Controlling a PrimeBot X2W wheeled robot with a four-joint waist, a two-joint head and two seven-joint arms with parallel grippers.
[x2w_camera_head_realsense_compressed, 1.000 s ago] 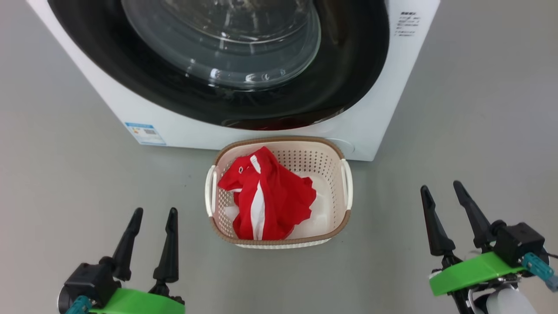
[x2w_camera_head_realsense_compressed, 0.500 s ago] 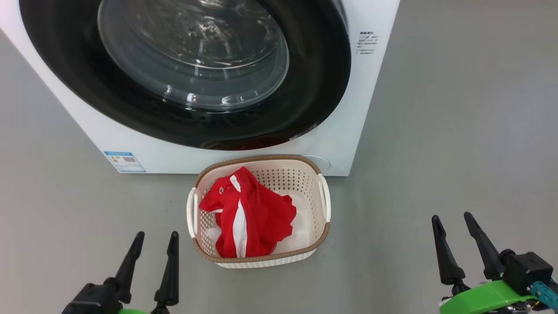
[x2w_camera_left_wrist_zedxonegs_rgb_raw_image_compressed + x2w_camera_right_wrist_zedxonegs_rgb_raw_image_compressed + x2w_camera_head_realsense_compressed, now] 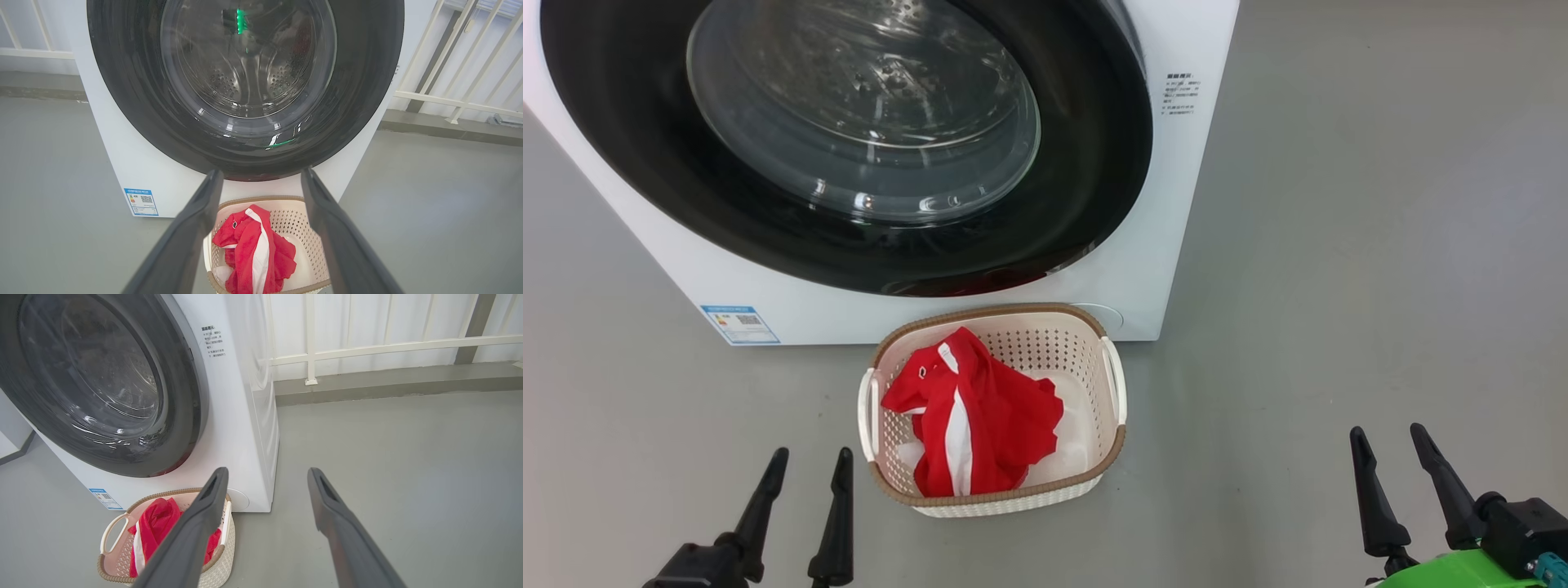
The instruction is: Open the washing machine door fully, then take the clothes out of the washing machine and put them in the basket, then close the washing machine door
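Seemingly, white railing (image 3: 408, 346) behind washing machine (image 3: 222, 416)

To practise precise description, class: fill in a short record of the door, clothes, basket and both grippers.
washing machine door: shut, flush with the washing machine
clothes: red, lying inside the basket
basket: on the floor, before the machine, below the door
left gripper: fingers apart, empty
right gripper: fingers apart, empty

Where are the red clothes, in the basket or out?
In. The clothes lie bunched inside the basket, below its brown rim.
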